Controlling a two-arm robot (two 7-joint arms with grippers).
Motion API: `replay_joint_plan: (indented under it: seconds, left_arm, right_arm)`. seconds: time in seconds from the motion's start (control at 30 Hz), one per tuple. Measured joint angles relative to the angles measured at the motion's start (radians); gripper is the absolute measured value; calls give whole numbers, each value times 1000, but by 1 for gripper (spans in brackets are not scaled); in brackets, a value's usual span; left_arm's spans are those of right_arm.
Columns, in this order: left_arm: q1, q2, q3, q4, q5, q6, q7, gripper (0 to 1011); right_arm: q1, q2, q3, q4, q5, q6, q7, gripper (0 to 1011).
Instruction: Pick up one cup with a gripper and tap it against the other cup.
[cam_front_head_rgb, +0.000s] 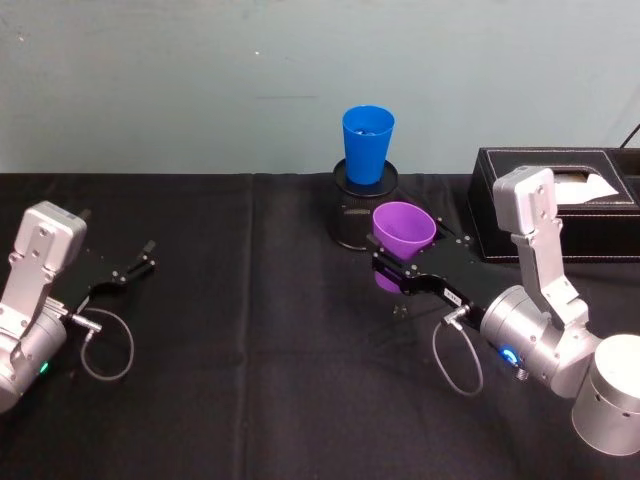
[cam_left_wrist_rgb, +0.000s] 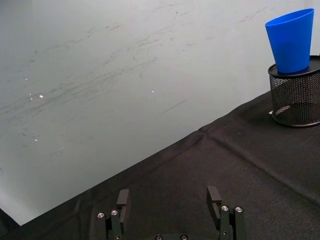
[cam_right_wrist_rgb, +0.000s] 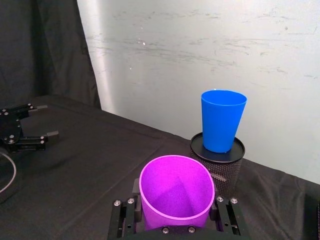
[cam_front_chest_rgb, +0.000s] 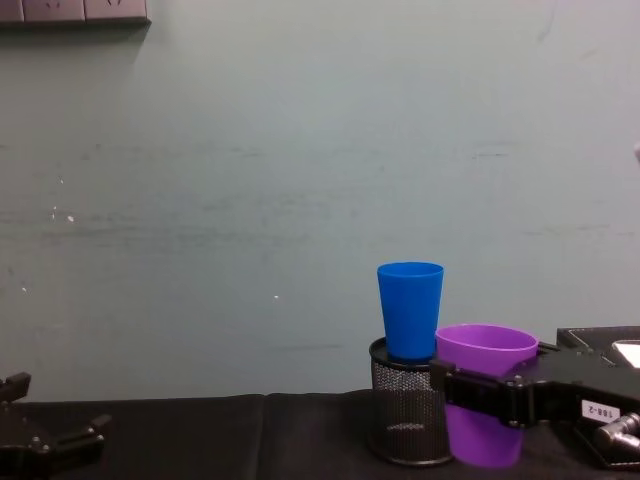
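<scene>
While clamped between the right gripper's (cam_front_head_rgb: 398, 268) fingers (cam_front_chest_rgb: 480, 392), purple cup (cam_front_head_rgb: 403, 228) beside blue cup (cam_front_head_rgb: 367, 143) (left gripper's (cam_left_wrist_rgb: 167, 197) fingers apart, empty).

Even, diffuse room light; pale wall (cam_front_head_rgb: 150, 80) bright, black tablecloth (cam_front_head_rgb: 260, 400) dim; shadows faint.

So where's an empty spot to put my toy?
The black cloth between the left gripper and the mesh holder is bare, also the front middle. It's crowded back right: blue cup, purple cup in the right gripper, tissue box.
</scene>
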Motion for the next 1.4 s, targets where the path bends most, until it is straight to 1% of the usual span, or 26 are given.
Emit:
replay_joint_plan:
  seconds: [1.4]
  left_arm:
    - [0,0,0,0,0,0,0,1000]
  right_arm:
    - [2,0,-3,4,0,-6,-1,723]
